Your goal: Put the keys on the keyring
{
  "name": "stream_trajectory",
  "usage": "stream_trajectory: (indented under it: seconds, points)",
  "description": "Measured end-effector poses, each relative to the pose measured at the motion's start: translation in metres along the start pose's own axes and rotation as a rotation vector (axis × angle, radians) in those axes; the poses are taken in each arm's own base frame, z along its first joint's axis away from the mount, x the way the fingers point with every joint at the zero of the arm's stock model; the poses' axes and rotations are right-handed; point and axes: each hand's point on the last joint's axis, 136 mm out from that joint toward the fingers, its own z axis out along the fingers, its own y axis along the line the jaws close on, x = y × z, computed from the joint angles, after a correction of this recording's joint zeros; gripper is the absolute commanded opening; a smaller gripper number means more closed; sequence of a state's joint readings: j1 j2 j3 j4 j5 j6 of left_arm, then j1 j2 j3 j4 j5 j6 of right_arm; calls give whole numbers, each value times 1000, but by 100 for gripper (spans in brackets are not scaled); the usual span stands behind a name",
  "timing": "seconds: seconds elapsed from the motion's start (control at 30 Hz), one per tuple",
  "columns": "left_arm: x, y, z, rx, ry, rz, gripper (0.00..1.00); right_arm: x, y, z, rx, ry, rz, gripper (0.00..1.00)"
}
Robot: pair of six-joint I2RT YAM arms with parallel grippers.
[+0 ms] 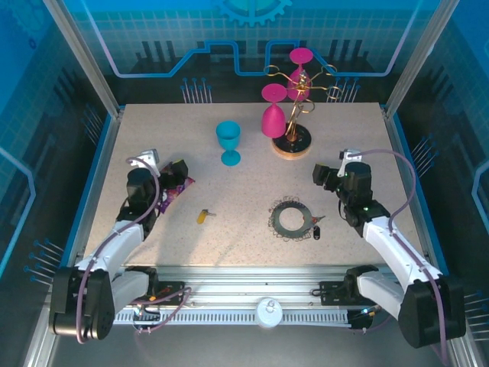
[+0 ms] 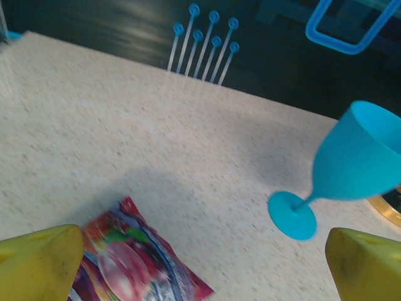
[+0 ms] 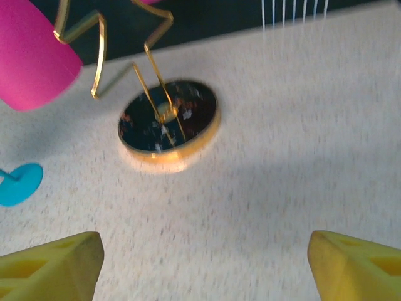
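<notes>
Empty, wide-open left gripper (image 2: 203,266) and right gripper (image 3: 203,266); the yellow key (image 1: 202,216) wants a low, square pinch by its head

Speckled beige table (image 1: 229,245); turquoise goblet (image 1: 228,143); magenta goblets (image 1: 273,115) on gold rack (image 1: 293,144); grey keyring (image 1: 291,218); yellow-headed key (image 1: 202,216) at its nine o'clock; multicoloured packet (image 1: 174,189).

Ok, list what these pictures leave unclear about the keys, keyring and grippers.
Top view: the dark key is too small to tell whether it touches the keyring.
Top view: the yellow key is too small to show its hole.
Left wrist view: left gripper, fingers cut off by the bottom edge.
Right wrist view: right gripper, the same.
</notes>
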State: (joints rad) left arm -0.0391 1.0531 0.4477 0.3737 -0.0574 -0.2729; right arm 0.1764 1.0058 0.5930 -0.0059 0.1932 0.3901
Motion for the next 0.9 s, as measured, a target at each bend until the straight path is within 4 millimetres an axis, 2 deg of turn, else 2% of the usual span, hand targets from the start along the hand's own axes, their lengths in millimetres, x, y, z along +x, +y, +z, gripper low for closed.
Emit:
stream_trajectory:
  seconds: [0.13, 0.27, 0.4, 0.6, 0.7, 0.9]
  points:
    - [26, -31, -6, 83, 109, -63, 99, 32, -3, -8, 25, 164, 81, 79]
    - [63, -82, -18, 202, 246, -49, 99, 73, 2, -19, 30, 335, 113, 77]
    - [85, -113, -27, 264, 325, -68, 99, 97, 11, -28, 17, 431, 114, 75]
    - [130, -135, -35, 268, 453, -80, 99, 126, 20, -35, 16, 546, 92, 75]
    - [148, -139, -40, 251, 504, -77, 99, 132, 24, -36, 14, 575, 78, 75]
    - [159, -150, -52, 241, 516, -75, 99, 130, 36, -28, 2, 599, 53, 76]
